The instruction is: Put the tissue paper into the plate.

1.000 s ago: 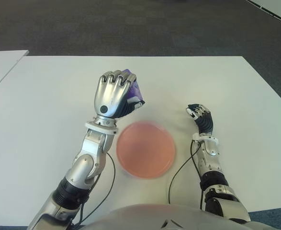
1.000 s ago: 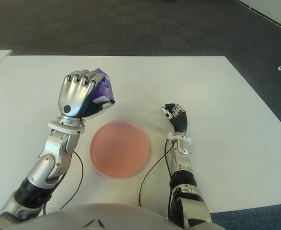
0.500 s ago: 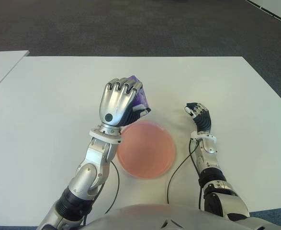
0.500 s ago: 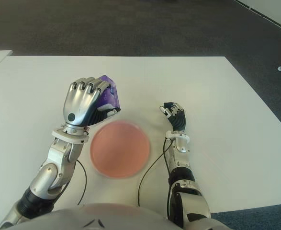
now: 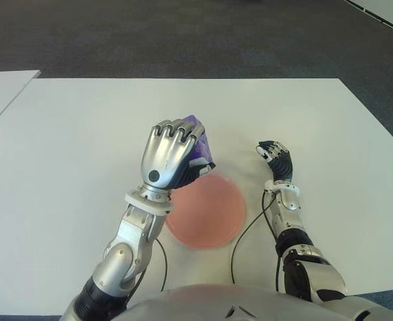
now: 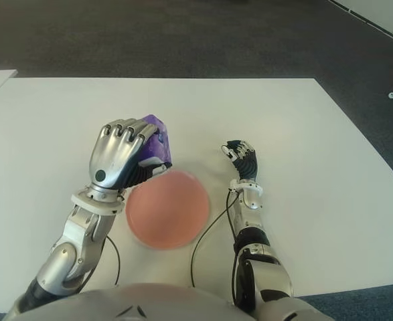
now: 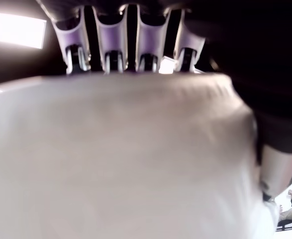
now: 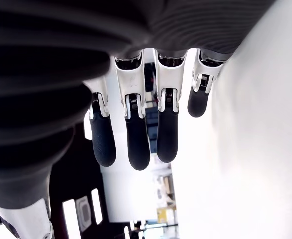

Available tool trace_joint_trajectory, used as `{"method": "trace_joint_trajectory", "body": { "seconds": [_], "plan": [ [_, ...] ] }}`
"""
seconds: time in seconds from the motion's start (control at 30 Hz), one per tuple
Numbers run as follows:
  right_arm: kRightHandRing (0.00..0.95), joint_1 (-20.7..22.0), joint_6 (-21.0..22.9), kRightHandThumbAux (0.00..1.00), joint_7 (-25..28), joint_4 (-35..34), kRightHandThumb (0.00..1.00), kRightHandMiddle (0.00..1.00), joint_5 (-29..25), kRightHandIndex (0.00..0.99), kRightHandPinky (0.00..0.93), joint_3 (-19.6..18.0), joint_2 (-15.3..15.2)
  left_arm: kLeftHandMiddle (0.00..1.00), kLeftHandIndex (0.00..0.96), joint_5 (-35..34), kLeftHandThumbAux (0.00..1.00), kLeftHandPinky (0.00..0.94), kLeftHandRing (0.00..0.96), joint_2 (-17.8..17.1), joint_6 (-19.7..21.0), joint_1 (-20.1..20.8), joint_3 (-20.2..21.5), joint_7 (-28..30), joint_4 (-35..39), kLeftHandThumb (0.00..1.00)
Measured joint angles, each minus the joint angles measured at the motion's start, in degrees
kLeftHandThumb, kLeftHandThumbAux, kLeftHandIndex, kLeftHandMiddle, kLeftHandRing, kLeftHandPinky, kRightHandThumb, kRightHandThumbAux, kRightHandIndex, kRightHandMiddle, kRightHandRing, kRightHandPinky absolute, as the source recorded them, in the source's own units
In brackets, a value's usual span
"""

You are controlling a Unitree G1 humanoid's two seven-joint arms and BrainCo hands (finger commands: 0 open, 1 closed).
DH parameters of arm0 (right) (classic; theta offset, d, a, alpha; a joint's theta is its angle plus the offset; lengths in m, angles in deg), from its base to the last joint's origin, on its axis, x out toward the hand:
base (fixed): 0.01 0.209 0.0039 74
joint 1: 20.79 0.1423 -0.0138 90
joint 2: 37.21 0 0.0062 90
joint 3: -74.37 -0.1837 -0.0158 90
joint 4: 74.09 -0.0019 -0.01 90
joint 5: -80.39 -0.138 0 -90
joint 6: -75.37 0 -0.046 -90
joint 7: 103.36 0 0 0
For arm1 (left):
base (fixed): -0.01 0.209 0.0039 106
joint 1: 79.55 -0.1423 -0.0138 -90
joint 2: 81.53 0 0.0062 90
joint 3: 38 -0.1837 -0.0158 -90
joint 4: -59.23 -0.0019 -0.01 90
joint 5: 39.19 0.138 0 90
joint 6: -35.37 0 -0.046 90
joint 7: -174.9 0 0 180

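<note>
One tissue paper [image 5: 197, 144], a soft purple packet with a glossy wrapper, sits clenched inside the curled metallic fingers [image 5: 176, 131] of the left hand [image 5: 171, 158], its upper corner showing past the fingertips, the fist held at the far-left edge of the plate [image 5: 209, 212], a round, flat, salmon-pink disc on the smooth white table [image 5: 69, 134]; one right hand [image 5: 275, 158], black-padded with white jointed segments, shows beside the plate on its right, fingers loosely extended and holding nothing
</note>
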Motion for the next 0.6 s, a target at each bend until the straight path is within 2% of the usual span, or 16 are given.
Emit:
{"method": "trace_joint_trajectory", "body": {
  "seconds": [0.3,0.6],
  "plan": [
    [0.331,0.57,-0.51,0.726,-0.51,0.95,0.69,0.404,0.05,0.408,0.141,-0.01,0.0,0.542,0.401,2.69,0.665,0.858,0.856,0.8,-0.85,-4.21,-1.48,-0.72,0.58,0.855],
    [0.323,0.91,-0.89,0.726,-1.06,1.57,0.69,0.396,0.36,0.408,0.147,0.15,0.02,0.541,0.401,3.25,0.666,0.861,0.859,1.18,-2.09,-5.32,-2.28,-4.35,-1.2,0.854]
  ]
}}
